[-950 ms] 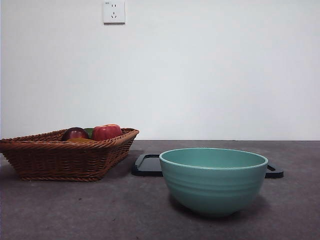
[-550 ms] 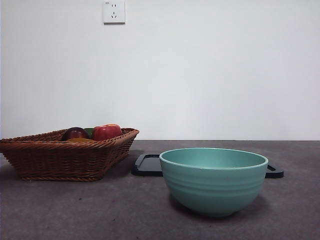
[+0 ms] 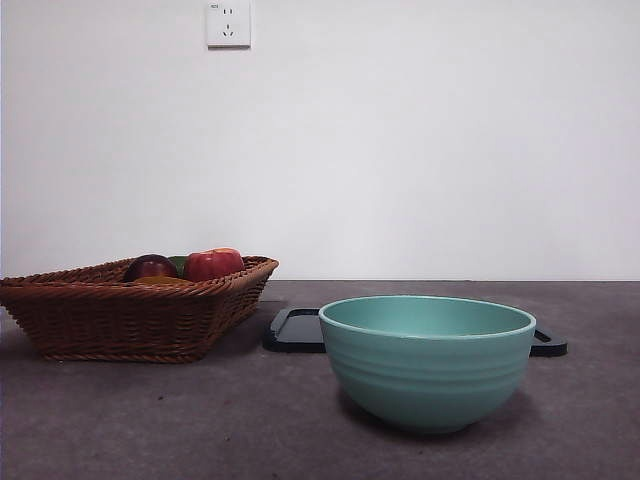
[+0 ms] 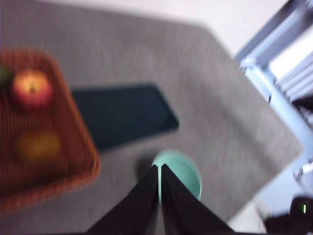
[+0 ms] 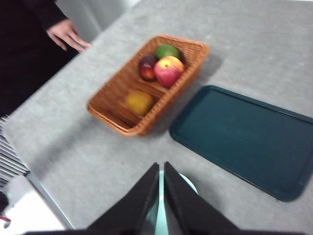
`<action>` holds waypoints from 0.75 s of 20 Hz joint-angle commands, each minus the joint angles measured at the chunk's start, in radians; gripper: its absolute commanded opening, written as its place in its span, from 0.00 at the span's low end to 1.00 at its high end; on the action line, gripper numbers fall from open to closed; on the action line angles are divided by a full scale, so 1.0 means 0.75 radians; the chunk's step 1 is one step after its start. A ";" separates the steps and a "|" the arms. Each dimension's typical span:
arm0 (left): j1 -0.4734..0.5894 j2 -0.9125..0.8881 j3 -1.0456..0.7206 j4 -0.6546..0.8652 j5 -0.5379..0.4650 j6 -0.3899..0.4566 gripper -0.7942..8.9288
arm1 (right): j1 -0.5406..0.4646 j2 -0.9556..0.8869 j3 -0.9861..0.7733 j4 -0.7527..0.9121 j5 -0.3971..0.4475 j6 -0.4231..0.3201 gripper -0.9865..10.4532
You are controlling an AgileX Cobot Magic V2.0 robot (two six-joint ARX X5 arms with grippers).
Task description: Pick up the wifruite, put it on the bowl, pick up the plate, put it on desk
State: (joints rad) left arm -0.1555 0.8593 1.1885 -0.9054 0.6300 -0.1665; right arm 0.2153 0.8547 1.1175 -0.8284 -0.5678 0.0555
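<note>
The wifruite [image 5: 139, 102], brownish-orange and matte, lies in a wicker basket [image 5: 113, 110]; only its top shows in the front view [image 3: 160, 281], and it is blurred in the left wrist view [image 4: 38, 146]. The teal bowl [image 3: 428, 362] stands alone on the dark grey desk [image 3: 200, 420]. The plate is a flat dark tray [image 3: 292, 330] behind the bowl, seen for the most part in the right wrist view [image 5: 244, 137]. My left gripper [image 4: 160, 167] is shut and empty, high above the bowl [image 4: 183, 171]. My right gripper [image 5: 161, 165] is shut and empty, also high over the bowl's edge [image 5: 190, 185]. Neither shows in the front view.
The basket [image 3: 120, 315] stands at the left and also holds a red apple [image 5: 168, 70], a dark purple-red fruit [image 5: 147, 67] and a green fruit [image 5: 167, 50]. A person's hand [image 5: 68, 35] rests at the table edge beyond the basket.
</note>
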 commanded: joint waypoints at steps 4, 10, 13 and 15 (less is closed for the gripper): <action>-0.007 0.035 0.020 -0.185 0.008 0.180 0.40 | 0.005 0.008 0.022 -0.040 0.087 -0.031 0.15; -0.041 0.037 0.020 -0.161 0.008 0.186 0.75 | 0.005 0.008 0.022 -0.090 0.257 -0.019 0.53; -0.056 0.040 0.020 -0.159 0.008 0.186 0.76 | 0.005 0.008 0.022 -0.090 0.257 -0.018 0.55; -0.056 0.041 0.020 -0.159 0.007 0.180 0.76 | 0.005 0.008 0.022 -0.082 0.255 -0.015 0.55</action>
State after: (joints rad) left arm -0.1947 0.8799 1.1885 -1.0359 0.6315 -0.0395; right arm 0.2153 0.8551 1.1175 -0.9005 -0.3771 0.0479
